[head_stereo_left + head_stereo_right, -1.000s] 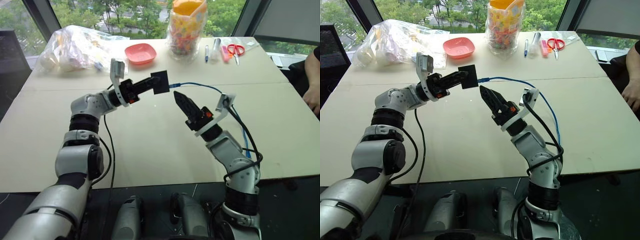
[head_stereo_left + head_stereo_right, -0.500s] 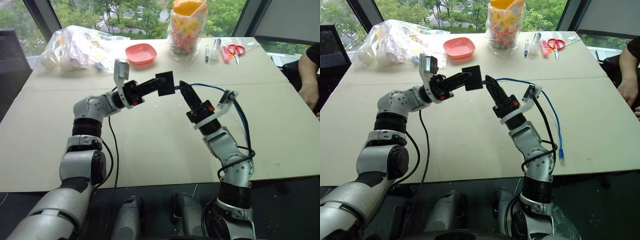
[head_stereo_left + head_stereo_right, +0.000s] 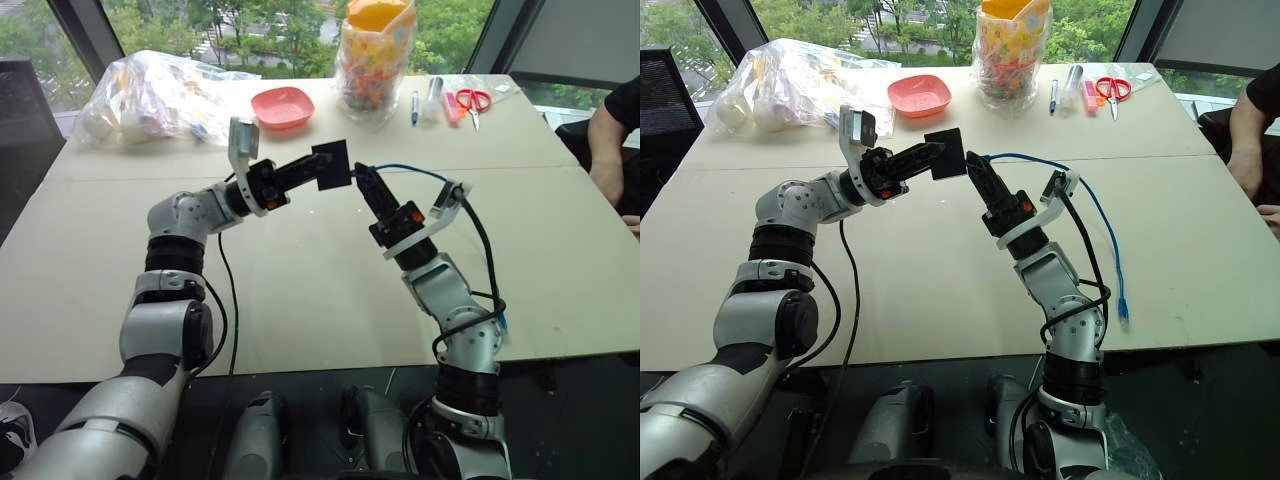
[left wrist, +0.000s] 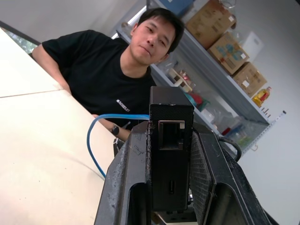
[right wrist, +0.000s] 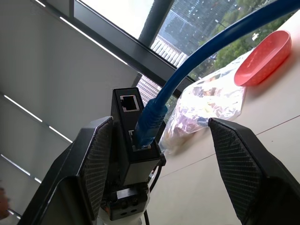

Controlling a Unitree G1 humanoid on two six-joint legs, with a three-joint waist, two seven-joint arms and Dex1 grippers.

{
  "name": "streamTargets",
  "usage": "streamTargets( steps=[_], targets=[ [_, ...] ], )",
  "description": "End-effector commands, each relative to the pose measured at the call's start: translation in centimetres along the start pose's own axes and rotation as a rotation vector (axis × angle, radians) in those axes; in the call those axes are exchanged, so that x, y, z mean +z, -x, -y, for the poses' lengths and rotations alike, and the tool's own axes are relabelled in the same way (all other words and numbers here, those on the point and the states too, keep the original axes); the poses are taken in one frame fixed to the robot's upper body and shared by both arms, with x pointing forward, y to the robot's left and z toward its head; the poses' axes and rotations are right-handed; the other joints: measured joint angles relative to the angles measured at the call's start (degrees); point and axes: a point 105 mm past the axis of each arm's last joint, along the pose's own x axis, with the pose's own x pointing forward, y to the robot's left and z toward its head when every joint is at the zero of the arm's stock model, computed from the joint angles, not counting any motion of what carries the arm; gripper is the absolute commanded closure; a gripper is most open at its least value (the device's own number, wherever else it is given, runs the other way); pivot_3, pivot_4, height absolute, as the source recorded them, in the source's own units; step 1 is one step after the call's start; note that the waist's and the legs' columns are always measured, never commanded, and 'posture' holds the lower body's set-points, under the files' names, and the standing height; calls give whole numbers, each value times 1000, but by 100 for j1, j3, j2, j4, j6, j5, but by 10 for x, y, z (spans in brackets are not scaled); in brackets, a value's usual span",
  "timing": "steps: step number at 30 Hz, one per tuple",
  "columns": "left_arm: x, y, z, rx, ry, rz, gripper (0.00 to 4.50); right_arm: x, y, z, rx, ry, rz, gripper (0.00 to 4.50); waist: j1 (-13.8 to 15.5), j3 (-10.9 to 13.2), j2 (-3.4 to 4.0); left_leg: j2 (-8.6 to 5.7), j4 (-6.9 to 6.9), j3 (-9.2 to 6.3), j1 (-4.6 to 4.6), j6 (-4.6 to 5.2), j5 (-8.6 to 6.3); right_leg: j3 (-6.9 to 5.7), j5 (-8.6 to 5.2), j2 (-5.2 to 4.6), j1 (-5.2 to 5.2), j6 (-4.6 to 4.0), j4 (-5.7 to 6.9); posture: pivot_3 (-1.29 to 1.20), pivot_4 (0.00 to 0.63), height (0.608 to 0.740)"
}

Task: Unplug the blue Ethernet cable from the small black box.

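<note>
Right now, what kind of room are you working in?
Probably an office or lab workroom, some floors up. Large windows overlook treetops, shelves hold cardboard boxes, and the table carries scissors, pens and a jar. A person sits at its edge.

**Right gripper closed in on the plug**

My right gripper [image 3: 358, 173] moved up and toward frame centre, from low and right of the small black box [image 3: 331, 165] to right beside its edge, fingers now straddling the blue Ethernet cable [image 5: 154, 115] at the port. My left gripper [image 3: 312, 170] shifted the box slightly right. Person's arm [image 3: 606, 150] at the right edge moved up.
</note>
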Motion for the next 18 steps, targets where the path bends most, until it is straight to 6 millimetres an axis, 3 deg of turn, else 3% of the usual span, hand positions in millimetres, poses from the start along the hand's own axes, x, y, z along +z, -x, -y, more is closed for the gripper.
streamTargets(
  steps=[1, 4, 9, 18],
  targets=[
    [8, -9, 10, -47, -30, 12, 4020, 4, -3, -10, 47, 7, 20, 1145, 1, 0, 0, 0, 0, 0, 0, 0, 0, 0, 0, 0, 0, 0, 0, 0, 150, 740],
    [9, -10, 11, -50, -26, 18, 4020, 4, -3, -10, 49, 6, 19, 1954, 1, 0, 0, 0, 0, 0, 0, 0, 0, 0, 0, 0, 0, 0, -1, 0, 150, 740],
    [9, -12, 9, -42, -17, 29, 4020, 0, -5, -11, 58, 6, 10, 4440, -2, 0, 0, 1, 0, 0, 0, 0, 0, 0, 0, 0, -1, 0, -1, 0, 150, 740],
    [7, -16, 1, -4, 1, 67, 4020, -2, -6, -10, 63, -34, 20, 4440, 2, 0, 0, 1, 0, 0, -1, 0, 0, 0, 0, 0, 0, 1, -1, 0, 150, 740]
  ],
)
